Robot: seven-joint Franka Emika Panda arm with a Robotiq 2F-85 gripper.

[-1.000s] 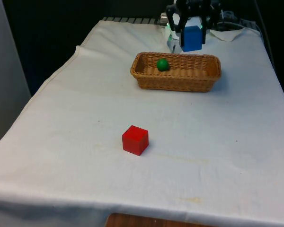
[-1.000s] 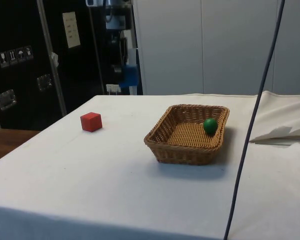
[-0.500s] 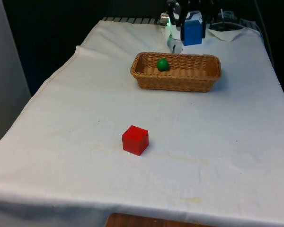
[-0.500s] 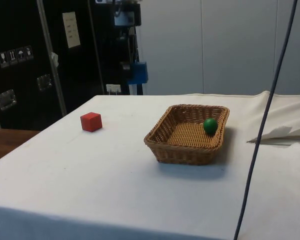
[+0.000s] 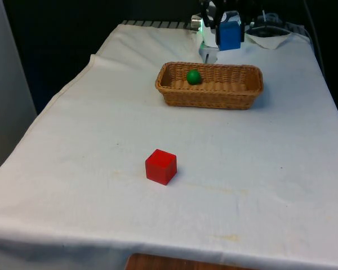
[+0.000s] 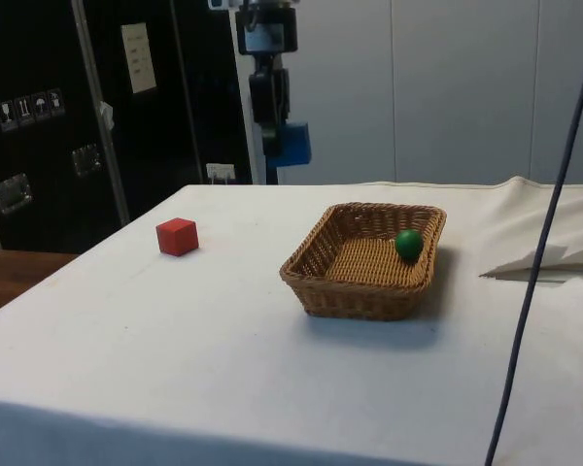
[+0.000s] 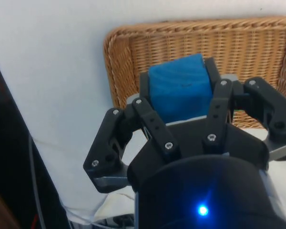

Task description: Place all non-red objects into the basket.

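The worktop point(image 5: 90, 169) is being covered by a white cloth. The wicker basket point(image 5: 174, 94) is being seen at the far half of the worktop, toward the front view's right of centre; in the side view the basket point(image 6: 330, 291) is sitting apart from the other things on the cloth. The claw point(image 5: 226, 34) is being held in the air above the basket's near rim, and in the side view the claw point(image 6: 284, 141) is being held high above the worktop, over the side of the basket. Its fingers point(image 7: 152, 121) are being pressed against two opposite sides of the blue cube point(image 7: 180, 90), which is being pinched between them with the basket's woven corner below it. The red cube point(image 5: 160, 166) is being left on the cloth nearer the camera, well apart from the basket. The green ball point(image 5: 194, 77) is lying inside the basket, near its far wall.
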